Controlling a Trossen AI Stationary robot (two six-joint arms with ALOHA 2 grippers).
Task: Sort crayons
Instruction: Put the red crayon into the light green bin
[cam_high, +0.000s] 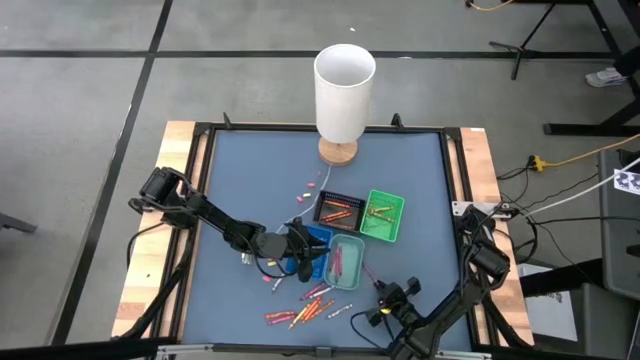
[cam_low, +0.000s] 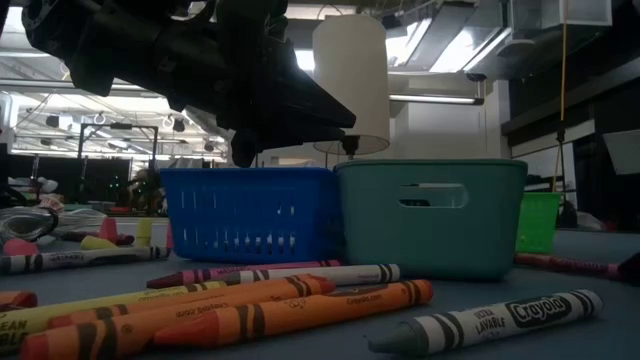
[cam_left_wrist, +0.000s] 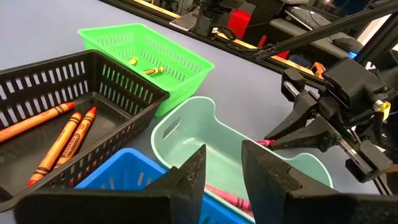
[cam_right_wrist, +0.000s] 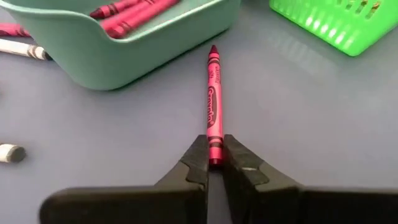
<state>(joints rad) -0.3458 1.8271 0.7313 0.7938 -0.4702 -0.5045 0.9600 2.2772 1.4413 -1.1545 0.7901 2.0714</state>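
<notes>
Right gripper (cam_right_wrist: 214, 163): fingers closed on the tail of a dark red crayon (cam_right_wrist: 214, 102) lying flat on the table (cam_high: 250, 170), tip just short of the teal tray (cam_right_wrist: 124, 50).
Left gripper (cam_left_wrist: 221, 180): fingers parted, nothing between them, above the blue tray (cam_high: 318, 238).
Teal tray: dark red crayons inside.
Black tray (cam_left_wrist: 74, 124): orange crayons.
Green tray (cam_left_wrist: 149, 53): yellow crayons (two visible).
Loose crayons (cam_high: 305, 312): orange, pink and white, scattered at the table's near edge.

Even, bright overhead light; low view backlit, its foreground crayons (cam_low: 270, 310) fairly sharp.
</notes>
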